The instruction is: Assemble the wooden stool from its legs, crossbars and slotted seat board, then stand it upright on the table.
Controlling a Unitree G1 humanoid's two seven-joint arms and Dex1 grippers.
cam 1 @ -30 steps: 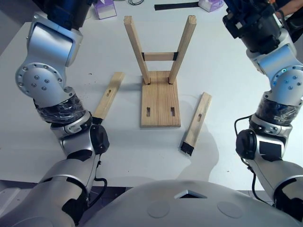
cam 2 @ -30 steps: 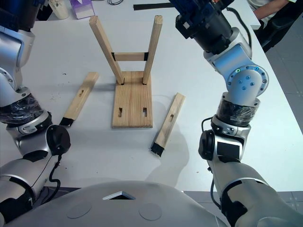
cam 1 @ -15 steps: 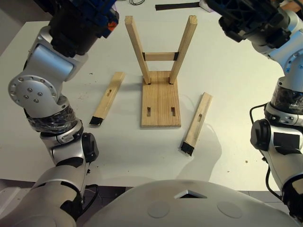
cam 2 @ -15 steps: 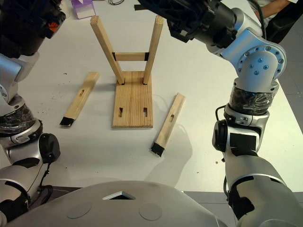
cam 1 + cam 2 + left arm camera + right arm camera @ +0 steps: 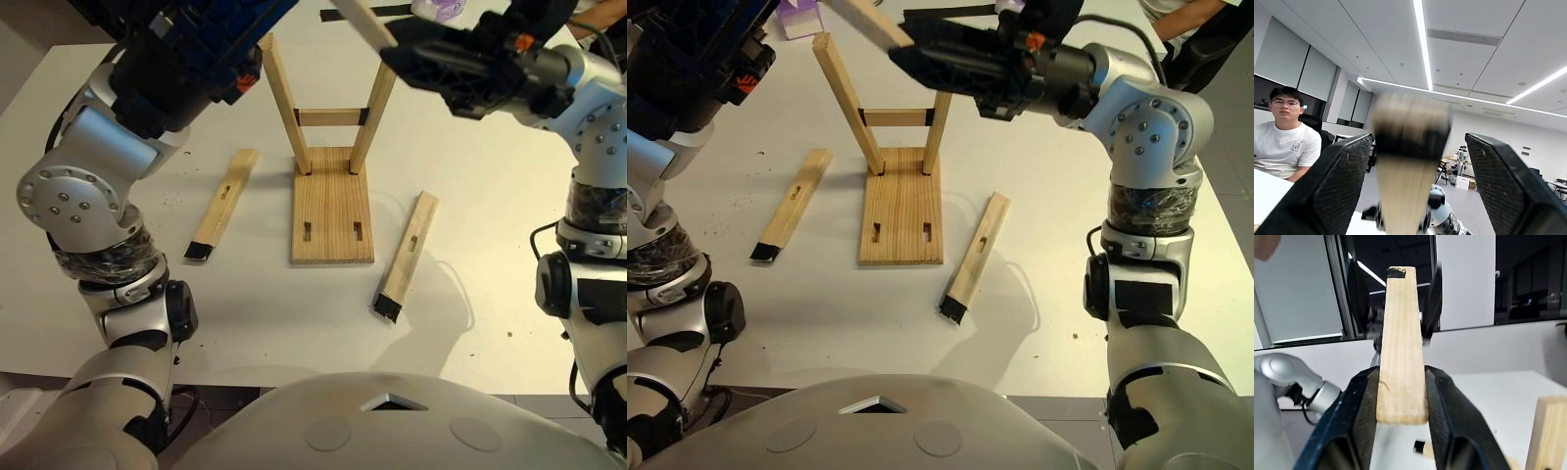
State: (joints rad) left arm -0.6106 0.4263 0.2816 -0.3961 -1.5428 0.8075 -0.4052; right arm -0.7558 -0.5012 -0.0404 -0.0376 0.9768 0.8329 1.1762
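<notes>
The slotted seat board point(image 5: 333, 208) lies flat mid-table. Two legs point(image 5: 282, 98) point(image 5: 380, 96) joined by a crossbar point(image 5: 331, 117) stand in its far slots, leaning away. Two loose slotted legs with black ends lie flat, one to the left point(image 5: 223, 201) and one to the right point(image 5: 408, 255). Above the far side, my right gripper point(image 5: 1400, 377) is shut on a wooden bar point(image 5: 1400, 333) with a black tip. The bar point(image 5: 869, 20) reaches toward my left gripper point(image 5: 1419, 137), whose open fingers point(image 5: 1347, 191) flank the bar's black-tipped end point(image 5: 1410, 147).
A purple box point(image 5: 803, 15) and a black strip point(image 5: 940, 14) lie at the table's far edge. Bare white tabletop point(image 5: 294, 313) stretches between the seat board and the near edge. Both forearms hang over the far half of the table.
Both arms have swung inward above the far side of the table. The right gripper now points left with the bar in it, and the left gripper has come up around its end.
</notes>
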